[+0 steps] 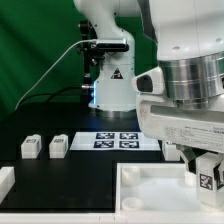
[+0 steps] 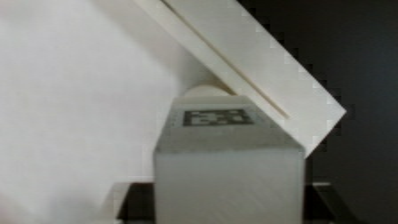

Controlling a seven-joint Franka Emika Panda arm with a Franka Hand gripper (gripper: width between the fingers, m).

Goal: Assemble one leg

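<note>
The arm (image 1: 188,70) reaches down over the white panel (image 1: 150,192), which lies flat on the black tabletop (image 1: 60,185) at the near edge of the exterior view. The fingers (image 2: 135,204) are closed on a leg (image 1: 208,180), pressing it from two opposite sides so that the small white block fills the whole gap between them. The leg sits upright in that grasp, its black-and-white tag facing the wrist camera (image 2: 221,117). It is above the panel's corner on the exterior view's right. Whether its lower end touches the panel cannot be told, though it is inside the frame there. In the wrist view the panel (image 2: 71,100) spreads out pale behind the leg, and its raised rim (image 2: 249,60) runs as a slanted band close beside the leg's tagged end. The marker board (image 1: 118,140) lies just beyond the panel's far edge. Two more legs (image 1: 32,147) (image 1: 59,146) stand side by side on the tabletop, well apart from the panel toward the exterior view's left and roughly level with the marker board. Another white piece (image 1: 5,181) shows only in part, farther from the panel on that same side, and too little of it is visible to say what it is.
</note>
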